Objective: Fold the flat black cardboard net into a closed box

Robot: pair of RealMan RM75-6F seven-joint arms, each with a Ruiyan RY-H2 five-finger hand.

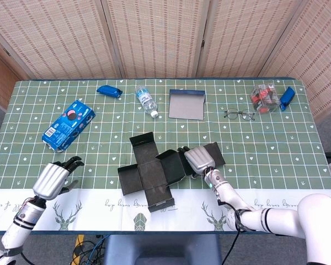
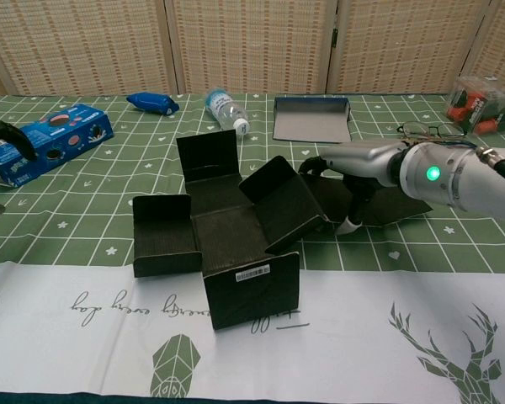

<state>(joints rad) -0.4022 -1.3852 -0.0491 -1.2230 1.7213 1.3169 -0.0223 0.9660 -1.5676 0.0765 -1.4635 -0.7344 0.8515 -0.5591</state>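
Ahead of me on green checked tablecloth: blue snack box, blue packet, water bottle lying, grey tray, glasses, clear container.

The silver left hand hangs low at the near left, fingers apart and pointing toward the middle, holding nothing. The right arm reaches in from the near right; its silver right hand is palm down, dark fingers curled downward.

Cardboard net sits mid-table; right hand at its right flap, left hand well left.
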